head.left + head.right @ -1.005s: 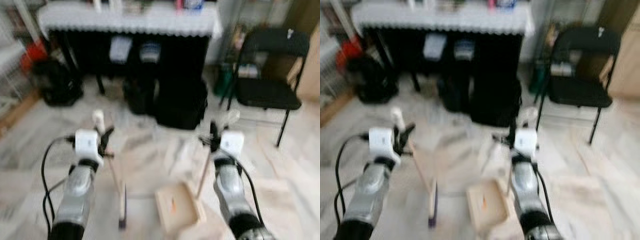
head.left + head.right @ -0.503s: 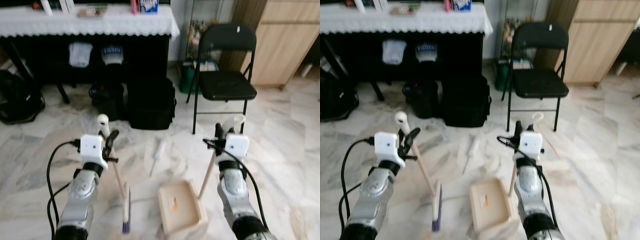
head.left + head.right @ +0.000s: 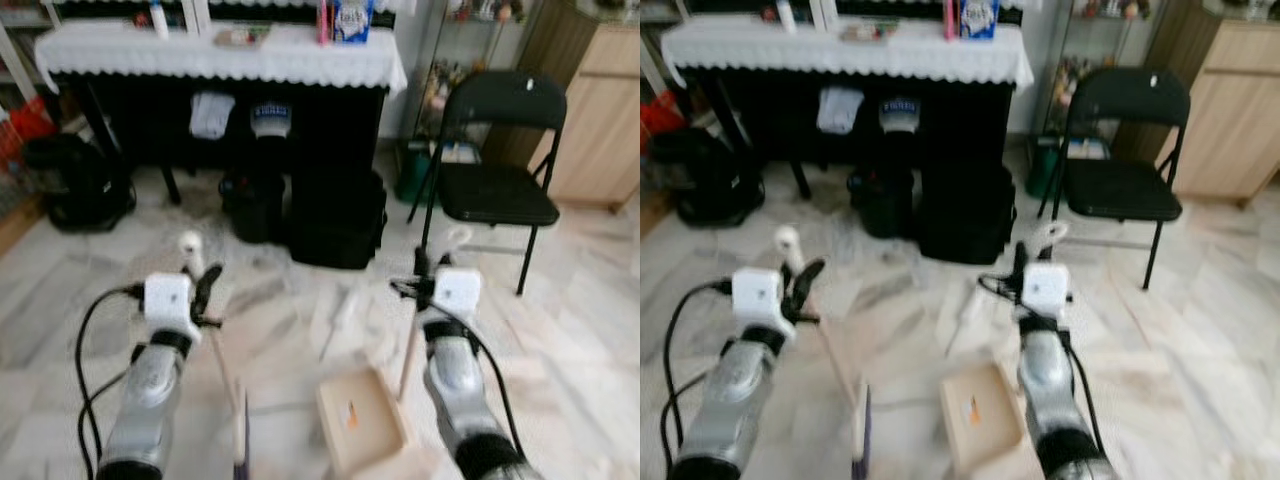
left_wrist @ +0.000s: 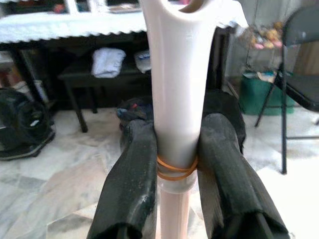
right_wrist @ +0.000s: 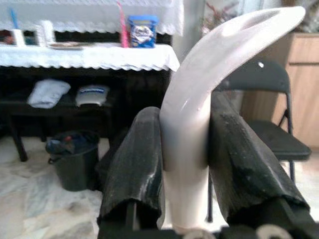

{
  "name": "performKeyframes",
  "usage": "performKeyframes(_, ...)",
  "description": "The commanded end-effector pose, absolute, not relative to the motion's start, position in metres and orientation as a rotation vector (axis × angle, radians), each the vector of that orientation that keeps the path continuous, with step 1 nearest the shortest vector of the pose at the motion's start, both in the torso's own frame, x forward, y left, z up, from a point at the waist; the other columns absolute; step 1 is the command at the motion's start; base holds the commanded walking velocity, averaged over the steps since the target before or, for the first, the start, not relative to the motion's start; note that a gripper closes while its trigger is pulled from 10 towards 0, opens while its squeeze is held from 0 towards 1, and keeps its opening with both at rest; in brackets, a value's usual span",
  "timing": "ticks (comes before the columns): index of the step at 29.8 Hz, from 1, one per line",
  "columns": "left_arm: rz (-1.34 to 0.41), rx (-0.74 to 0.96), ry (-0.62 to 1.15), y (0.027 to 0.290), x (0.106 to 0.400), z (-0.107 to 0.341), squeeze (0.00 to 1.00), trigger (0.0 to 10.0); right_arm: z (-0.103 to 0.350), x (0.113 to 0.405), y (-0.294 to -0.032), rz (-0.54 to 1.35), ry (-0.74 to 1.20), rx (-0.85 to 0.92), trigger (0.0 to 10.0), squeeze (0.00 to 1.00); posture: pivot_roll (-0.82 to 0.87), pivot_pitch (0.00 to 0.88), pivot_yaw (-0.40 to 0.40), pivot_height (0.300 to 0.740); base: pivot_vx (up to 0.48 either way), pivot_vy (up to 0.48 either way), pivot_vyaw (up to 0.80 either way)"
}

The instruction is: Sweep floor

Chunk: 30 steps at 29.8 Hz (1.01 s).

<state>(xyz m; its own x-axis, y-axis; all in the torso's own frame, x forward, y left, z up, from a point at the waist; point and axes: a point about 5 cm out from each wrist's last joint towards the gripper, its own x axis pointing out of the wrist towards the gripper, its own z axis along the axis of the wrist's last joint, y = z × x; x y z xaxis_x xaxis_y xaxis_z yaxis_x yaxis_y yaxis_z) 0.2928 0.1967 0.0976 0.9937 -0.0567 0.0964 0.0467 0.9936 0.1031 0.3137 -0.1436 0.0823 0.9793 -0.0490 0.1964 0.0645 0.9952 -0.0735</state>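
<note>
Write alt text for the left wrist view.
The left hand is shut on a white plastic broom handle with an orange rubber band around it. Behind it, a white lace-edged tablecloth hangs over dark furniture above a pale marble floor.

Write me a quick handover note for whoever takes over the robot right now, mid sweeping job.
Left end effector: shut on the white broom handle, broom head down on the marble floor in front of the left arm.
Right end effector: shut on the curved white dustpan handle; the beige plastic dustpan sits on the floor between the arms, with a small orange scrap inside.
Ahead: a black folding chair and a cloth-covered table with dark bags under it.
Done: both tools gripped. Left: the sweeping; the blur hides any floor debris.
</note>
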Motion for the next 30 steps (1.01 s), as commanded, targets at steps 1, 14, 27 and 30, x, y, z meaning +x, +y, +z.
performKeyframes(1,-0.084,0.104,-0.16,0.1863,0.2986,0.1114,0.0,10.0,0.0926,0.3168,-0.1504,-0.079,-0.245,-0.075,10.0,0.0,0.01,0.0,0.007,0.74,0.319,0.0,0.0)
performKeyframes(14,-0.08,0.099,-0.161,0.1857,0.2985,0.1114,0.0,10.0,0.094,0.3182,-0.1531,-0.087,-0.244,-0.078,10.0,0.0,0.01,0.0,0.002,0.74,0.324,0.0,-0.52)
performKeyframes(27,-0.069,0.1,-0.166,0.1871,0.3001,0.1132,0.0,10.0,0.0949,0.3192,-0.1525,-0.086,-0.245,-0.076,10.0,0.0,0.01,0.0,0.002,0.74,0.327,0.0,0.0)
performKeyframes(30,-0.069,0.1,-0.166,0.1871,0.3002,0.1133,0.0,10.0,0.0952,0.3192,-0.1525,-0.084,-0.247,-0.082,10.0,0.0,0.01,0.001,0.002,0.74,0.325,0.0,0.0)
